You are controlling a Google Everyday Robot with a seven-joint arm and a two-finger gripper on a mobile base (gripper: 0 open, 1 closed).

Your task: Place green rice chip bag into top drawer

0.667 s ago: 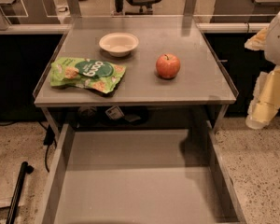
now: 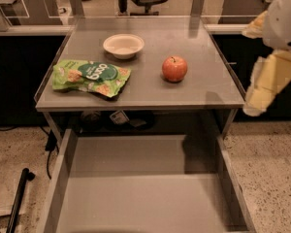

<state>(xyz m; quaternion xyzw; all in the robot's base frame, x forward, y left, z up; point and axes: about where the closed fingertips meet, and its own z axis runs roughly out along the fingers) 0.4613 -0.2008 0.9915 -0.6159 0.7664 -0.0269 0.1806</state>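
**Green bag on the bench, pincer well off to the side**

We see one green rice chip bag [image 2: 91,76] lying flat on the grey bench [image 2: 150,89], toward its 9 o'clock edge. The pincer [image 2: 262,93] hangs beyond the bench's 3 o'clock edge, well apart from the bag, which lies at about 9 o'clock from it. The pincer is wide apart. We count one white bowl [image 2: 123,45] at 12 o'clock on the bench and one red apple [image 2: 174,68] toward 3 o'clock. One top drawer [image 2: 145,198] stands open below the bench's 6 o'clock edge.
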